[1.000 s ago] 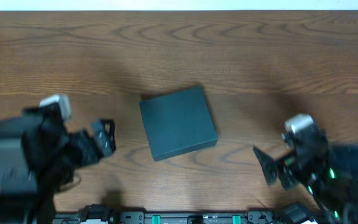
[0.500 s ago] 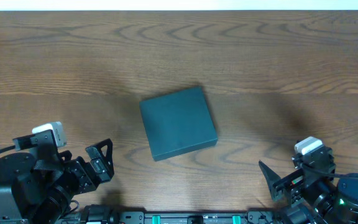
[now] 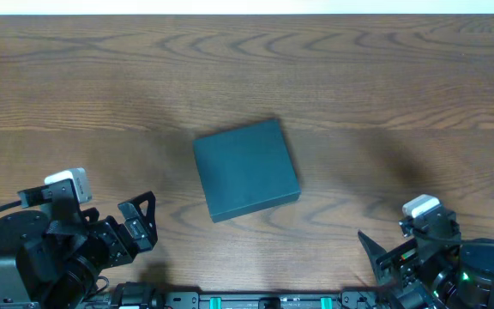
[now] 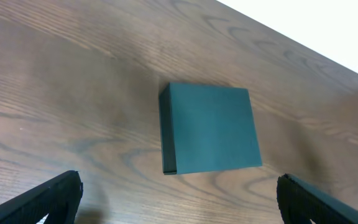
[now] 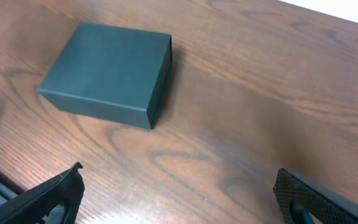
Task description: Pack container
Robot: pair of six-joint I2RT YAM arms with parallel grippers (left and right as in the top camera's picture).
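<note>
Overhead showing matte dark-teal square cardboard container lying closed on wood-grain table, left gripper, right gripper, jaws both gaping wide

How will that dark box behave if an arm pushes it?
The container would probably slide rather than tip, since it sits low and flat on the wood table. Its matte faces likely give decent grip. It looks like cardboard, so probably light and crushable.

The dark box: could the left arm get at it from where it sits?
Probably yes. Only bare table lies between the open left gripper and the closed container, with nothing blocking. Whether its reach stretches that far I cannot tell.
</note>
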